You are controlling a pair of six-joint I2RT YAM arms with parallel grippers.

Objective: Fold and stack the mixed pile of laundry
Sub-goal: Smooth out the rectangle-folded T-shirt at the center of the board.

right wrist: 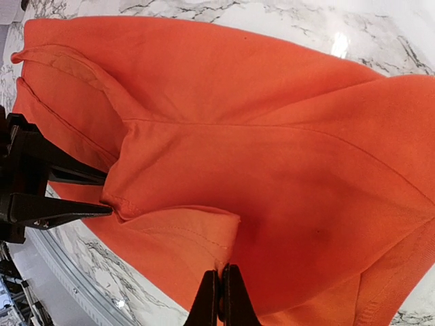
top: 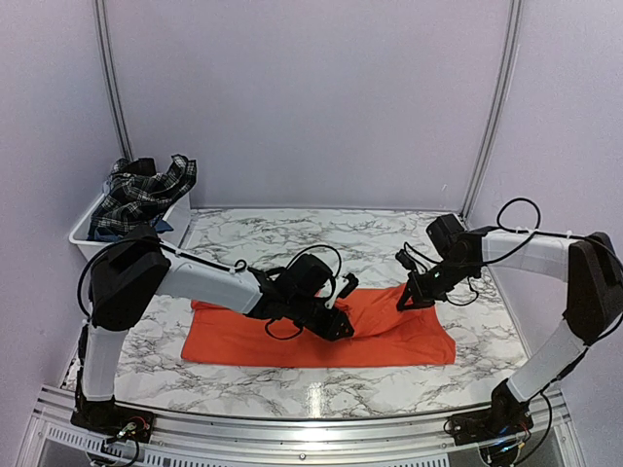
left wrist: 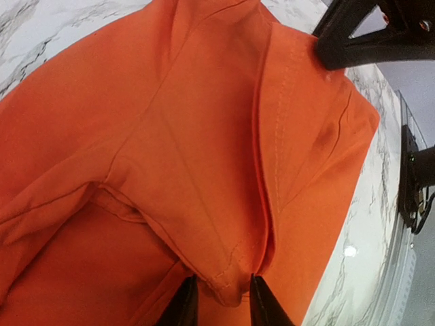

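Because the shirt (top: 234, 341) needs folding, the left claw (left wrist: 222, 299) is closing on its middle hem and the right claw (right wrist: 221, 288) is pinching its edge, ready for lifting.

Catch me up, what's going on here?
Both arms are working the orange T-shirt, spread on the marble table. The left claw is closing on a hemmed fold near the middle; the right claw is shut on an edge of it nearby. The plaid piece sits bunched in the white bin at the back left.
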